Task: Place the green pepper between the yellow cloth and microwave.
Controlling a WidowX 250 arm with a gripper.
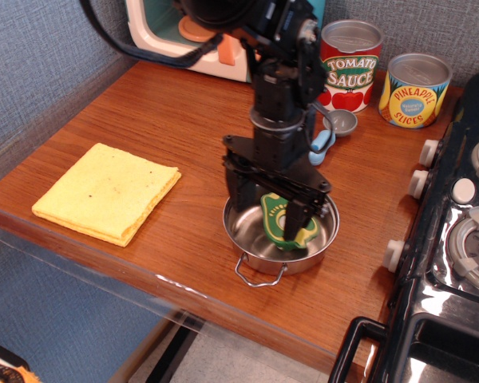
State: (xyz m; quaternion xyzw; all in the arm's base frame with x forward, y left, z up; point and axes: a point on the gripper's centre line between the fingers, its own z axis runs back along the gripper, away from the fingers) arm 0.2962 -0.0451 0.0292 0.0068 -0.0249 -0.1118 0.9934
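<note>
Reaching down into the steel pot (247, 239), the hand (271, 214) has one finger to the left of and the other on top of the green pepper (286, 223), tilted up on edge; can't tell if it's clamped. Yellow cloth (106, 191) lies well left, microwave (193, 36) far back.

We see an all-black arm (281, 96) of blocky and round segments, a black cable (124, 46) looping off it, ending in a two-fingered black pincer (273, 214).

Black arm reaches down – gripper (273, 215) vertical, fingers spread apart
</note>
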